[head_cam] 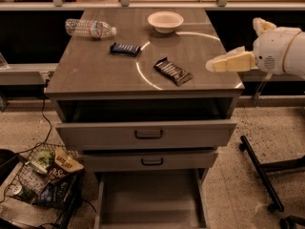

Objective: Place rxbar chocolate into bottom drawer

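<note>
Rxbar chocolate (173, 71) lies flat and askew on the bench (95, 70), towards its front right, well apart from the bottom drawer (147, 199), which stands pulled out below. The hand (214, 65) hovers just off the bench's right edge, grasping nothing; it is fully open. Being so flat, the wrapper may skid away under a pinch. The dark blue bar (125, 48) lies near and could be taken by mistake. The top drawer (147, 134) and middle drawer (151, 161) jut out above the bottom one, so a release too far back would likely land in them
</note>
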Robot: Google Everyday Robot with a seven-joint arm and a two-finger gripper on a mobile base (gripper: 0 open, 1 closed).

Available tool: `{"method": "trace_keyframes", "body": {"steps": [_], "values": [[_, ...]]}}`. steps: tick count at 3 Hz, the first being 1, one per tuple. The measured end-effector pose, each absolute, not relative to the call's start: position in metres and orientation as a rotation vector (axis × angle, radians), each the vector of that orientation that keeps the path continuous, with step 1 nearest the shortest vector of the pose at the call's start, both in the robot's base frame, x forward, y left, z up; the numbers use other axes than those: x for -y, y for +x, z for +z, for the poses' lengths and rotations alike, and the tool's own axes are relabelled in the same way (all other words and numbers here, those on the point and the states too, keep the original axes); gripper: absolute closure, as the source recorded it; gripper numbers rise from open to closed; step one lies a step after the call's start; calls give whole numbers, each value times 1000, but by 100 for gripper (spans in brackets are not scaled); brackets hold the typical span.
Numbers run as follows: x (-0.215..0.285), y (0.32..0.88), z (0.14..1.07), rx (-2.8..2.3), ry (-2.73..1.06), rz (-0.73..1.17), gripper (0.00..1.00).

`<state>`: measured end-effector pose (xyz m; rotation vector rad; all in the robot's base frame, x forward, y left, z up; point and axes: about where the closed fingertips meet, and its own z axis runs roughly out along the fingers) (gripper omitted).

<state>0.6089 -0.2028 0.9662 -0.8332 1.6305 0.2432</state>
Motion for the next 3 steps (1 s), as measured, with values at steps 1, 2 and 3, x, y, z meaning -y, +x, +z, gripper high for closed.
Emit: {"method": "trace_keyframes", "body": {"steps": [1,2,3], "values": [[200,611,965,-1626,-835,250,0],[183,623,955,-1591,-846,298,0],[159,642,939,-1549,-865,373,0]]}}
